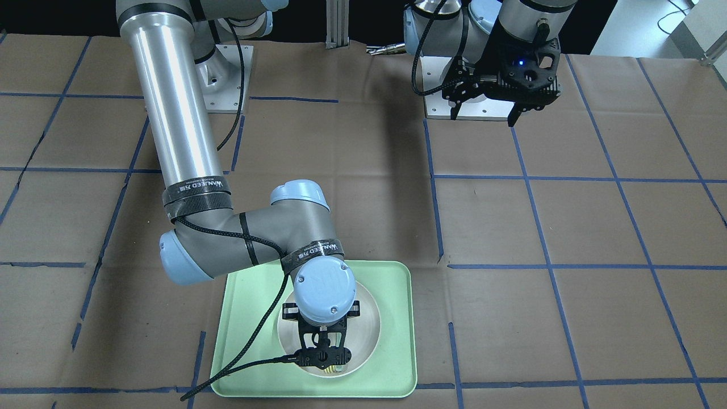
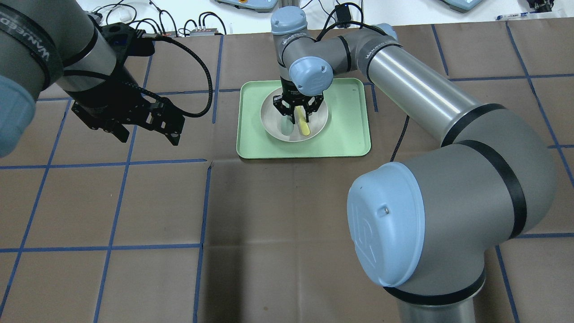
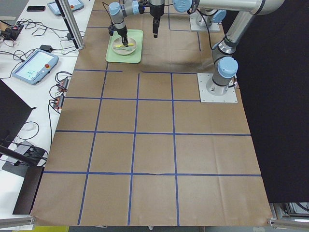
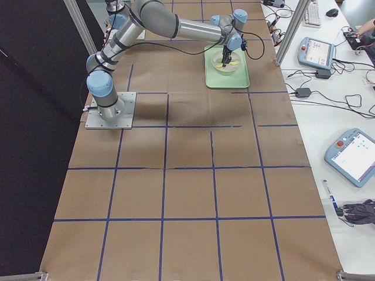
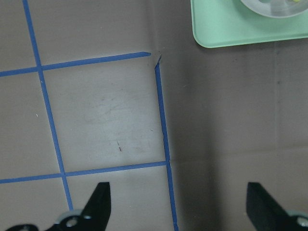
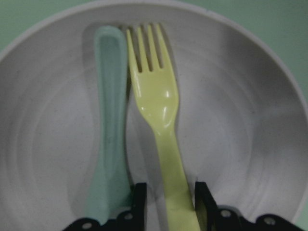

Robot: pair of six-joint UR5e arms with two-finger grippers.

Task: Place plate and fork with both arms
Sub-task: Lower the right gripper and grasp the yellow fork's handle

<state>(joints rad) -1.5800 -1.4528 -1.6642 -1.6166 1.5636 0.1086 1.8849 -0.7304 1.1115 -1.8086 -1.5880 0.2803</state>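
Note:
The off-white plate [image 2: 315,128] sits on the mint-green tray [image 2: 350,134]. The pale-yellow fork [image 6: 161,110] lies flat in the plate, tines pointing away from the wrist camera; it also shows in the overhead view [image 2: 304,128]. My right gripper [image 2: 298,112] is down inside the plate, its jaws narrowed astride the fork's handle with a small dark gap on one side [image 6: 171,204]. My left gripper [image 2: 148,137] hangs open and empty above the bare table, well to the side of the tray, fingertips [image 5: 98,202] wide apart.
A grey-green spoon [image 6: 109,120] lies in the plate right beside the fork. The tray's corner [image 5: 231,29] shows at the top of the left wrist view. The brown paper table carries blue tape lines [image 5: 163,125]. The arm bases stand at the robot's edge of the table [image 1: 471,108].

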